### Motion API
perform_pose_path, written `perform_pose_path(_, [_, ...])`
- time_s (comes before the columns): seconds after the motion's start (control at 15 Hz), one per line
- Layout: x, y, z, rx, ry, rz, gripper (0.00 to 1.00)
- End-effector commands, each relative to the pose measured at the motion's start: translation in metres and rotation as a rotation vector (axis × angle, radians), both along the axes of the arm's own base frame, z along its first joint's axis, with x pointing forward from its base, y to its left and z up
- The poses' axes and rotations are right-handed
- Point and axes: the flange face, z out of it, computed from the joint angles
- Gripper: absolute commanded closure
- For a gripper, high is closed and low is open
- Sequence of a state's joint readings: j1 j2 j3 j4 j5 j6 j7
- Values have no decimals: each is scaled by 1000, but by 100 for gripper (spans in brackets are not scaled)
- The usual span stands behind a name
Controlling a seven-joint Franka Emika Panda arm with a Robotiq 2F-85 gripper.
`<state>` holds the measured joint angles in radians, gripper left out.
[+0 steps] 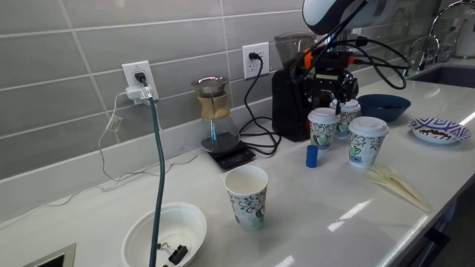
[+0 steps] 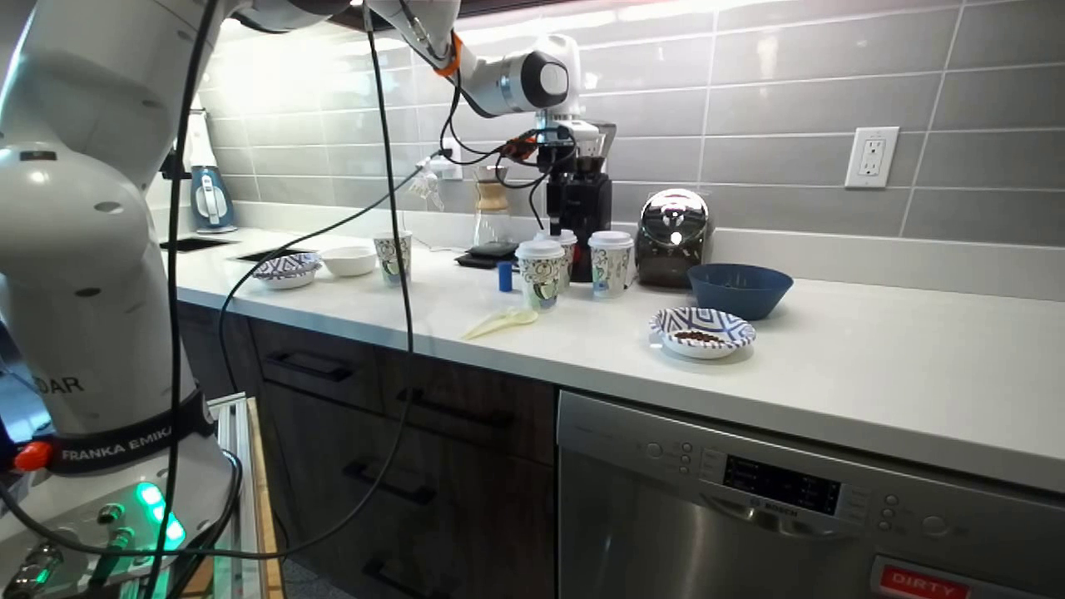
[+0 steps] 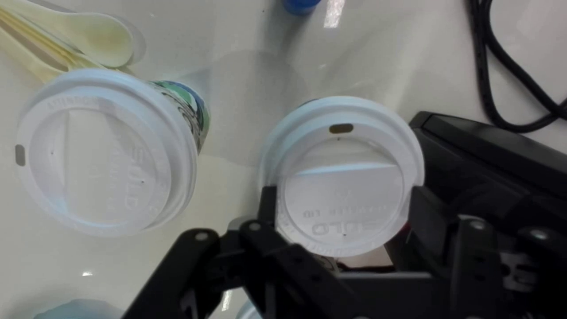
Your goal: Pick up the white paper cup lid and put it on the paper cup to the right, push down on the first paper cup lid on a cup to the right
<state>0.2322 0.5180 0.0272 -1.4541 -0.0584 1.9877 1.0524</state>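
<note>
White lids sit on several patterned paper cups in a cluster. In the wrist view my gripper (image 3: 342, 190) is open, its dark fingertips at the two sides of one lid (image 3: 343, 199). Whether they touch it cannot be told. That lid shows in an exterior view (image 1: 323, 114) on a cup (image 1: 321, 133) beside the coffee grinder. My gripper (image 1: 338, 102) is low over the cups there. A second lidded cup (image 1: 364, 147) stands in front, and its lid (image 3: 102, 164) is left of the jaws. A third lid (image 1: 348, 104) is mostly hidden by the gripper in the wrist view.
A black grinder (image 1: 288, 104) stands close beside the jaws. A blue cap (image 1: 311, 156), pale spoons (image 1: 397, 187), a dark blue bowl (image 1: 382, 108) and a patterned bowl (image 1: 439, 129) lie around the cups. A lidless paper cup (image 1: 247, 204) and a white bowl (image 1: 185, 214) stand farther away.
</note>
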Motion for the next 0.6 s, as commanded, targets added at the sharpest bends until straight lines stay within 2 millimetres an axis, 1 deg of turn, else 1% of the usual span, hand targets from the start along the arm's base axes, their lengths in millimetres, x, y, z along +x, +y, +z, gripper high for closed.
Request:
perform_pose_path(0.0, [6, -2, -15, 13, 41, 5, 23])
perform_pose_path(0.2, [5, -1, -8, 16, 31, 8, 22])
perform_pose_path(0.53, [3, 1, 8, 32, 9, 21, 23])
